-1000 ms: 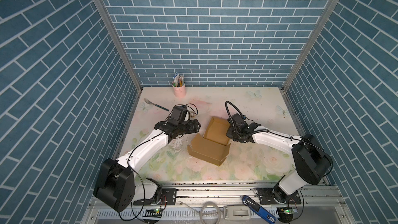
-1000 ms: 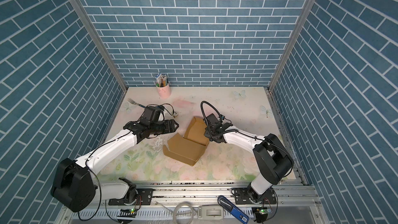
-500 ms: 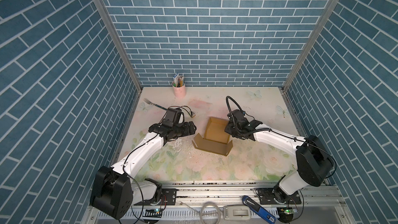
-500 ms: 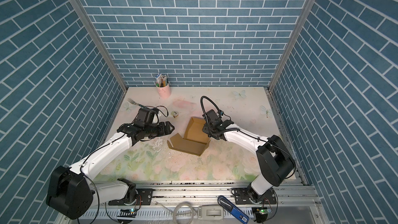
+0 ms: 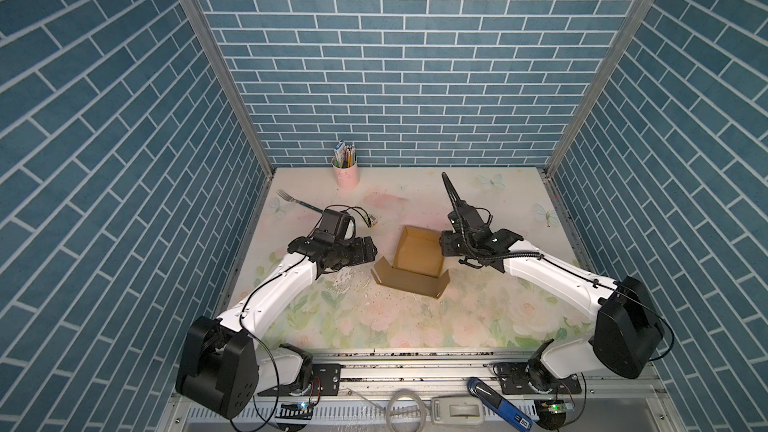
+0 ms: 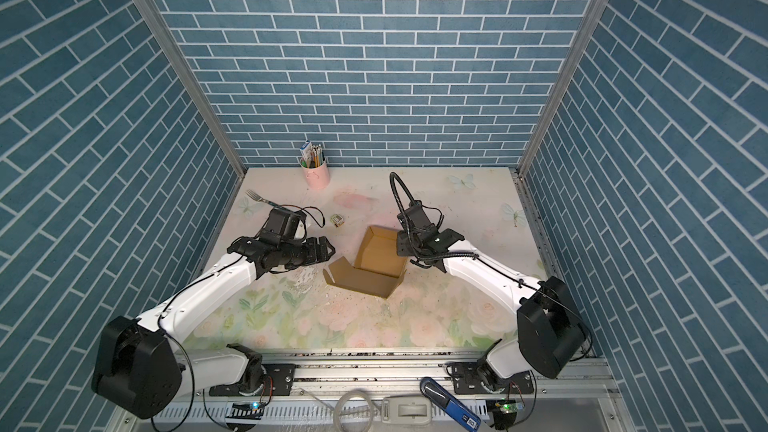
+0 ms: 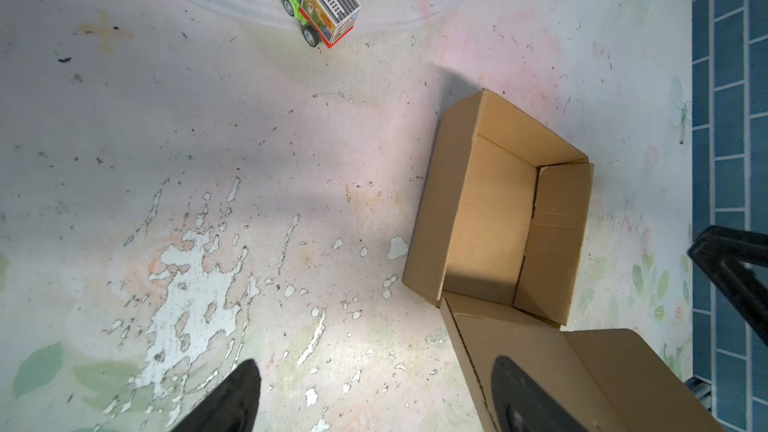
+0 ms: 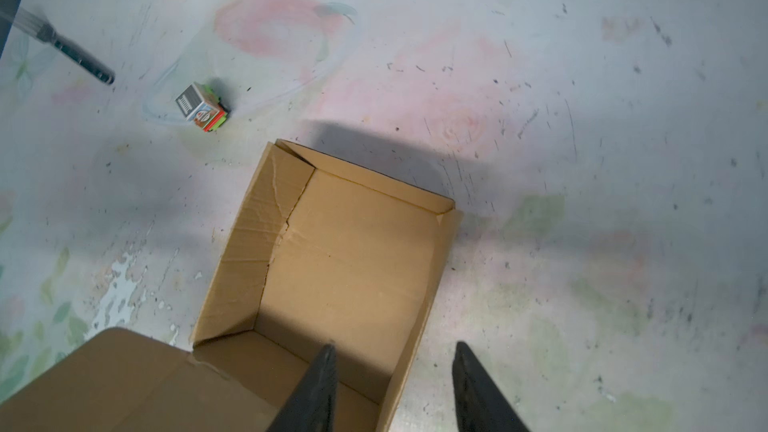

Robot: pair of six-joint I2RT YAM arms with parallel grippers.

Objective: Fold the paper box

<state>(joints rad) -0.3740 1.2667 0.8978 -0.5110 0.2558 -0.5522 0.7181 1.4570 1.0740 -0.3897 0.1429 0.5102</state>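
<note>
The paper box (image 5: 417, 257) sits near the middle of the floral table (image 5: 415, 326), brown and open-topped, its walls standing and its lid flap lying flat toward the front edge with a small tab at each end. In the right wrist view the box (image 8: 345, 268) shows a creased, torn-looking seam along one inner wall. The right gripper (image 8: 395, 351) hovers above the wall nearest it, one finger over the box and one over the table. Its jaws are partly spread and clear of the cardboard, gripping nothing. The left gripper (image 7: 376, 367) hangs just beside the box's other side with its jaws wide apart and empty. One finger (image 7: 523, 401) lies over the lid flap, but whether it touches I cannot tell. Behind the box, toward the back wall, stands a small green toy truck (image 7: 320, 6). Farther back and left lies a fork (image 5: 297, 200), and a pink cup (image 5: 345, 170) of pencils stands against the back wall.
</note>
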